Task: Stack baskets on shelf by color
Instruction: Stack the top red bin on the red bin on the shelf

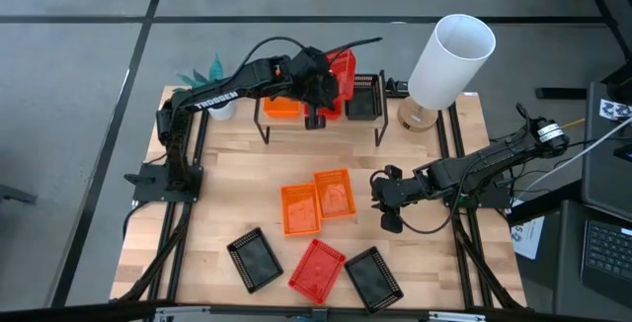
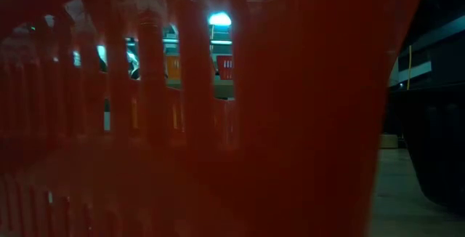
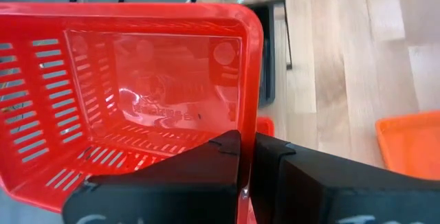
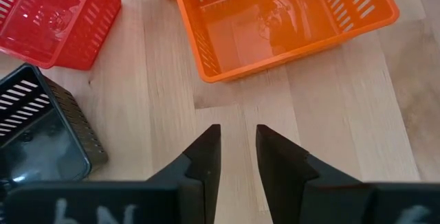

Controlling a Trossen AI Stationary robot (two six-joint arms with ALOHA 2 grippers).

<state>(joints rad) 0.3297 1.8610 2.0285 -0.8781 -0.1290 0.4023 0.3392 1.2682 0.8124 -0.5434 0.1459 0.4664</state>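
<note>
My left gripper point(image 1: 324, 93) is over the shelf point(image 1: 321, 117) at the table's far side, shut on a red basket point(image 1: 342, 73) that is tipped on its side. An orange basket point(image 1: 281, 108) and a black basket point(image 1: 363, 95) sit on the shelf on either side of it. A bit of red point(image 3: 265, 125) shows under the held basket. My right gripper point(image 4: 238, 148) is open and empty, low over the bare wood near two orange baskets point(image 1: 301, 209) point(image 1: 336, 193). Two black baskets point(image 1: 255, 259) point(image 1: 373, 278) and a red one point(image 1: 316, 268) lie near the front edge. My left gripper pinches one side wall of the red basket at its rim point(image 3: 242, 124), near a corner. One finger point(image 3: 220, 157) is inside the basket and one point(image 3: 275, 159) outside. The basket is tilted, its open side turned toward the wrist camera, and its other end is out over the shelf.
A tall white cylinder on a wooden base point(image 1: 449, 57) stands at the far right beside the shelf. A small teal plant in a white pot point(image 1: 212, 83) stands at the far left. A red basket point(image 2: 218, 121) fills the low view right in front of the camera.
</note>
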